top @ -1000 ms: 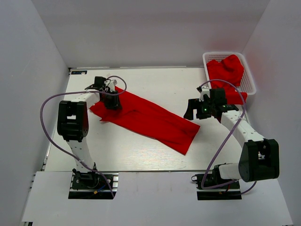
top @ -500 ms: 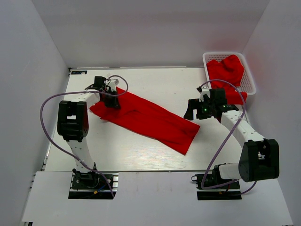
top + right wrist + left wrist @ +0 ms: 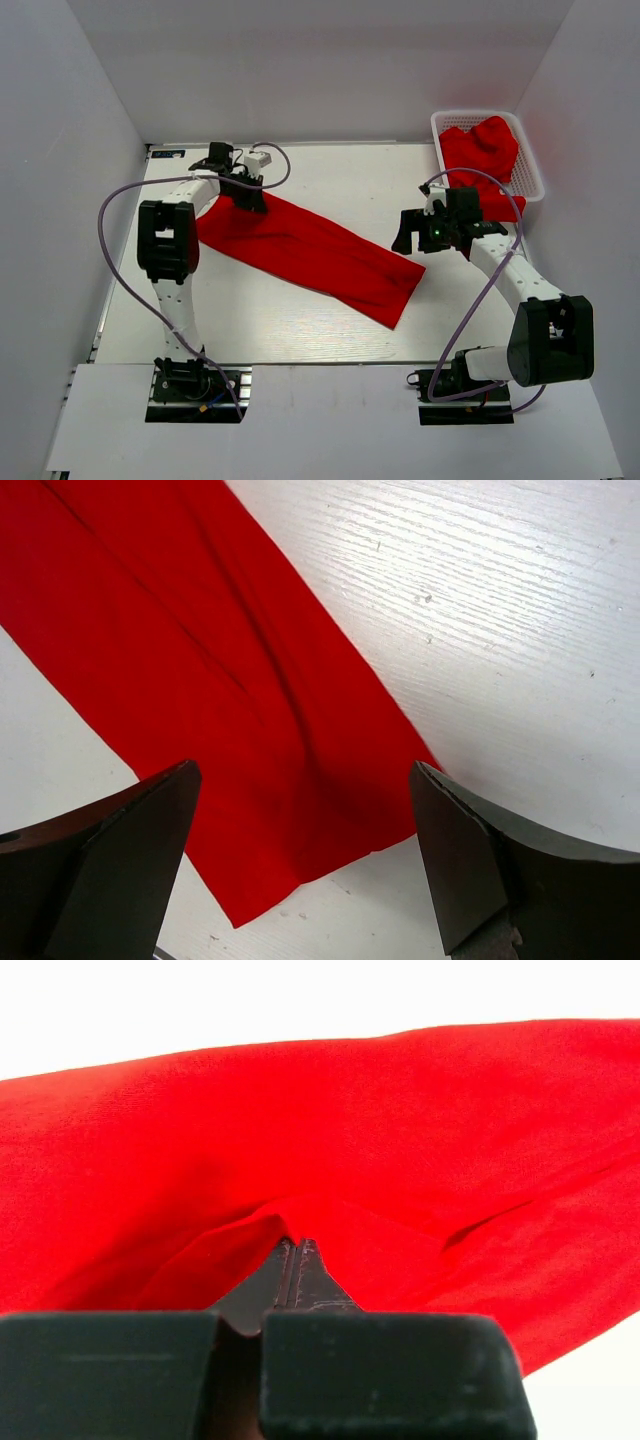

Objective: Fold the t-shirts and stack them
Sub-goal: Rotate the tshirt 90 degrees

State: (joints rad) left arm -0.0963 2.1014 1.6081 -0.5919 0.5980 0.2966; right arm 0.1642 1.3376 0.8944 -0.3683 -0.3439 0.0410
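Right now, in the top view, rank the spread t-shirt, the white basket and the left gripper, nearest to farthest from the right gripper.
From the right gripper:
1. Spread red t-shirt, its end lies right by it.
2. White mesh basket, far-right corner.
3. Left gripper, far left, shut on the shirt's other end.

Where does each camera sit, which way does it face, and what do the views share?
Top external: above and behind the bases, looking down on the table; both arms, left gripper, right gripper, spread t-shirt, basket.
Left wrist: looking along its shut fingers into the gripped t-shirt.
Right wrist: looking down past its open fingers at the t-shirt's end on the table.
Shared: all three show the same spread t-shirt.
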